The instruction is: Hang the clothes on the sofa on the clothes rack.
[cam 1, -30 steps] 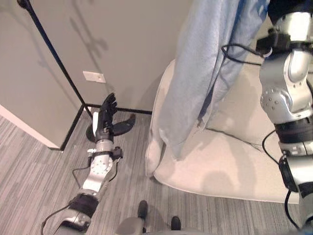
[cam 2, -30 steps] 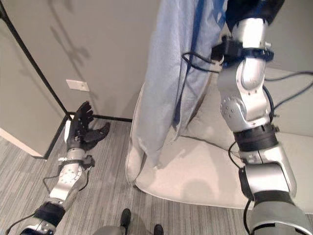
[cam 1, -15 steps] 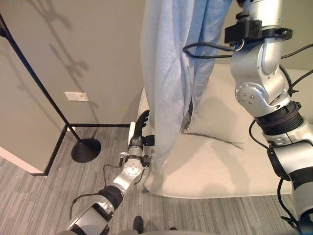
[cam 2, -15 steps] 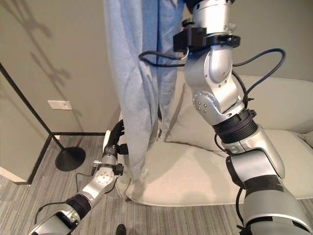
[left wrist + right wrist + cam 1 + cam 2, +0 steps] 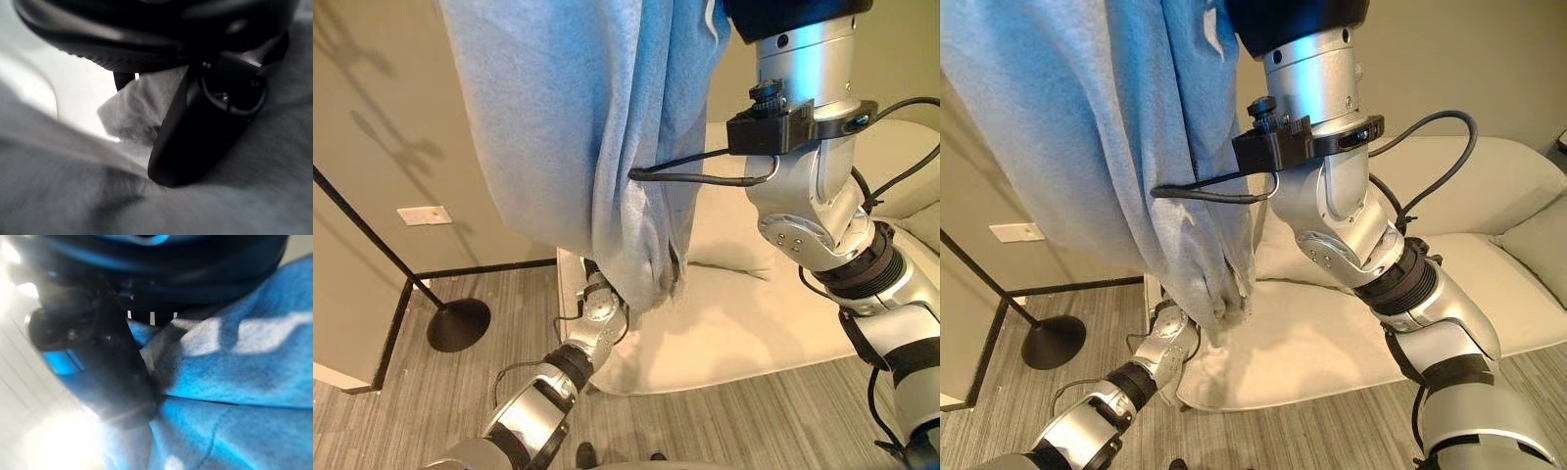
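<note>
While the right hand grips the top of one light blue fleece garment hanging high over one cream upholstered sofa, the left hand presses its thumb into the garment's hem beside one black floor-stand base, its fingers hidden, so I cannot tell their state.

Grey striped carpet floor across lower frame. White wall plate at left on beige wall. Cushion at right edge, pale.
</note>
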